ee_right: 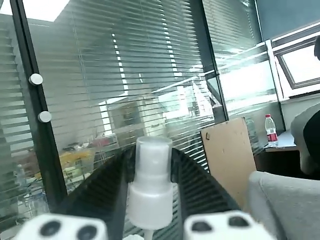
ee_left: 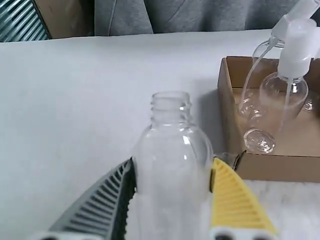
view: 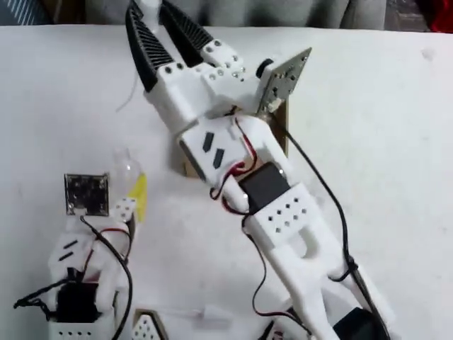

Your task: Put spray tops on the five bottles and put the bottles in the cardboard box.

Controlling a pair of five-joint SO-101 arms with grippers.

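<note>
A clear open-necked bottle (ee_left: 171, 150) stands upright on the white table with my left gripper (ee_left: 172, 169) shut on it, grey and yellow fingers on either side. From above, that bottle (view: 125, 168) and the left gripper (view: 132, 190) are at the table's left. My right gripper (view: 149, 15) is raised high near the far edge, its black fingers shut on a white spray top (view: 149, 8). In the right wrist view the spray top (ee_right: 151, 185) sits between the fingers (ee_right: 200, 190). The cardboard box (ee_left: 280, 167) holds capped bottles (ee_left: 283, 89).
The right arm hangs over the cardboard box (view: 282, 122) and hides most of it. A loose spray top with its tube (view: 204, 313) lies near the table's front edge. White table stretches to the far left and right.
</note>
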